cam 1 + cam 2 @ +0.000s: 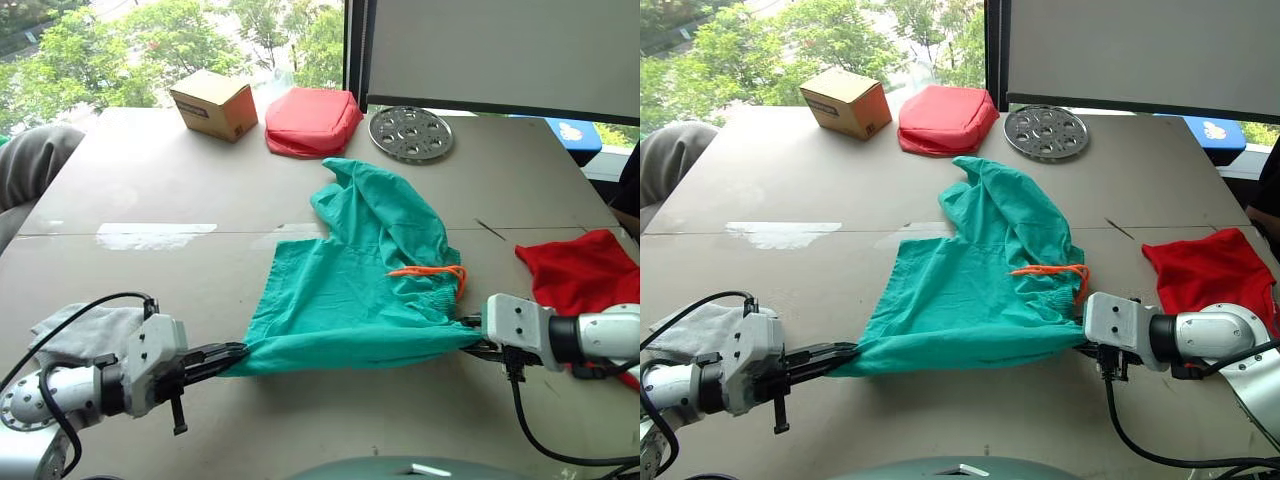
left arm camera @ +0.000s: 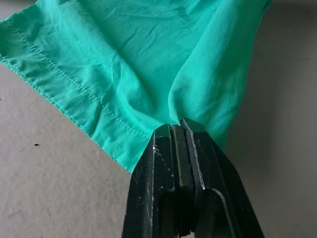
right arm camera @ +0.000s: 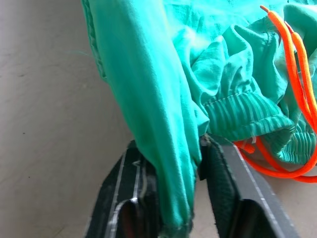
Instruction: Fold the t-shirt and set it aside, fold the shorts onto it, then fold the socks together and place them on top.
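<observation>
The left gripper (image 1: pixel 238 356) has its jaws clenched on a lower hem corner of the teal-green lightweight fabric shorts (image 1: pixel 350 290); the left wrist view shows the 2 black fingers (image 2: pixel 184 163) pressed together with cloth pinched between them. The right gripper (image 1: pixel 472 335) has its jaws opening around a bunched fold of the same shorts at the gathered waistband end, just beside the bright orange drawstring cord (image 1: pixel 432 271). Between the 2 grippers the near edge of the shorts is pulled straight, low over the tan counter (image 1: pixel 150 200), while the rest lies spread on it, 1 leg rumpled toward the far side. Behind the left arm lie the light grey knit socks (image 1: pixel 80 330). By the right arm lies the bright red thin cloth t-shirt (image 1: pixel 575 272). At the far edge, left to right: a brown cardboard box (image 1: pixel 214 104), a puffy red cushion-like pouch (image 1: pixel 312 121) and a round perforated metal plate (image 1: pixel 411 132)
</observation>
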Available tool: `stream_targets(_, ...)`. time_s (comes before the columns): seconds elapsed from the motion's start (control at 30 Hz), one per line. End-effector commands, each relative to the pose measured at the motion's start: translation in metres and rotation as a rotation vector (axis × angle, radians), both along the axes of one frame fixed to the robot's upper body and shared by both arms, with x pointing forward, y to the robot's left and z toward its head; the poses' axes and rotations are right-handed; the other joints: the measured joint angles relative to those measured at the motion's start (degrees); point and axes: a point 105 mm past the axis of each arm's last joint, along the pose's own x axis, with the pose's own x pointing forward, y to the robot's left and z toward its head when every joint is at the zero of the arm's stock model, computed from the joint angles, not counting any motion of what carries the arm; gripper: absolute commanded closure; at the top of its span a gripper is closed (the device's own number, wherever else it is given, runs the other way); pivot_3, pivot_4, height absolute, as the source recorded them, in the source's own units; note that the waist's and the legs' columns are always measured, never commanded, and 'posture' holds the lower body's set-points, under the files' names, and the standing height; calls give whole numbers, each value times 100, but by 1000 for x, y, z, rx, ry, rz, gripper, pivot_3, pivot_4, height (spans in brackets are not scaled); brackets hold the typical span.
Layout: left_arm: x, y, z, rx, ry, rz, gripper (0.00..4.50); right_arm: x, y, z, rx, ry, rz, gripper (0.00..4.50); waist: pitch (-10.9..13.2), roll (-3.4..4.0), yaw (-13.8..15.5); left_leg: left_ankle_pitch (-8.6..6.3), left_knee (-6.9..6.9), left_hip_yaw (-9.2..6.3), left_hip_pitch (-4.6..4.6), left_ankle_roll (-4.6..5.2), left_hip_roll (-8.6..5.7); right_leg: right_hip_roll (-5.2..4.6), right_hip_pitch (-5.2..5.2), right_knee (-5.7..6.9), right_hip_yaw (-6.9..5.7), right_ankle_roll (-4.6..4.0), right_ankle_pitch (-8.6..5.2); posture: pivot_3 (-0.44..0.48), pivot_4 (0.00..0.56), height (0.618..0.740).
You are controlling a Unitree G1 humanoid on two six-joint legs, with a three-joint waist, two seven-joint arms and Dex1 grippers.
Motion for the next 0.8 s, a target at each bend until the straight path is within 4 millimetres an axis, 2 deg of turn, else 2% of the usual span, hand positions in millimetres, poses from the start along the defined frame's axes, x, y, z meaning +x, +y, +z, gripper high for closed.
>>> stream_targets(0.03,1,0,-1,4,-12,-3,4500,4,-3,2,-86,-173,82,1392,-1,0,-6,0,-1,0,0,0,0,1,0,0,0,0,0,0,150,739)
stream_targets(0.07,2,1,-1,4,-11,-1,4500,4,-5,0,-116,-218,117,859,-1,3,-5,0,-1,1,1,0,0,2,1,1,0,1,-1,0,150,739)
stream_targets(0.13,3,1,-2,3,-9,-1,4500,16,-10,3,-180,-407,140,859,-3,3,-13,0,1,3,2,0,0,3,1,1,0,4,-2,0,150,739)
stream_targets(0.3,8,3,0,0,-11,-8,4500,6,-6,-1,-207,-552,302,859,-6,-1,-6,0,8,4,2,0,0,2,4,2,1,7,-3,0,150,739)
stream_targets(0.57,9,5,1,1,-14,-6,4500,-2,1,-17,-150,-554,334,859,-7,0,-21,1,7,4,6,0,2,5,13,3,1,5,-2,0,150,739)
stream_targets(0.8,9,5,1,2,-17,2,4500,-4,-13,-27,-207,-534,351,859,-9,-1,-13,0,8,4,10,0,0,4,13,3,2,5,-2,0,150,739)
